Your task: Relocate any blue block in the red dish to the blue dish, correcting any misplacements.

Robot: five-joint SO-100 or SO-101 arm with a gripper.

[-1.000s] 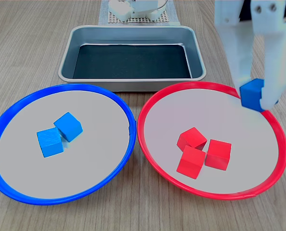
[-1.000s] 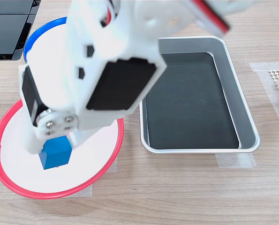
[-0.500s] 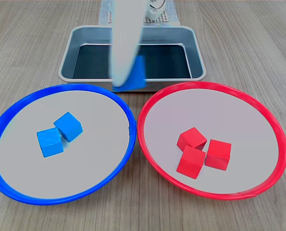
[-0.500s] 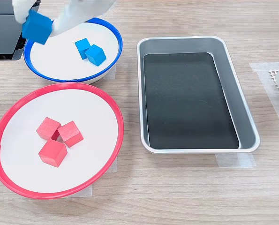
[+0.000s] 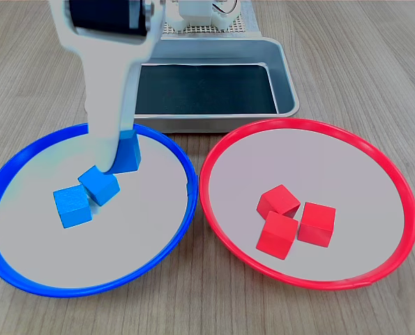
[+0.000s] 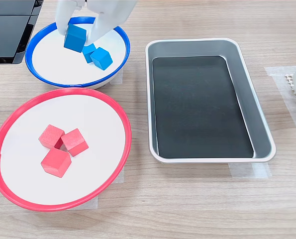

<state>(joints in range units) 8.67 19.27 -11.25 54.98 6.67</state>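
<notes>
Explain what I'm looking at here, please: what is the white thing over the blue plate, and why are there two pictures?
The two pictures show one moment from two cameras standing off the arm. The white thing is a small robot arm; its gripper is shut on a small bright blue cube, held over the round blue-rimmed dish, where two more blue cubes lie. Beside it sits a round red-rimmed dish holding three red cubes. A rectangular metal tray with a dark floor stands on the same wooden table.

We see two blue blocks (image 6: pixel 75 38) in the blue-rimmed dish (image 6: pixel 38 79), red cubes (image 6: pixel 63 148) in the red-rimmed dish (image 6: pixel 119 164).
</notes>
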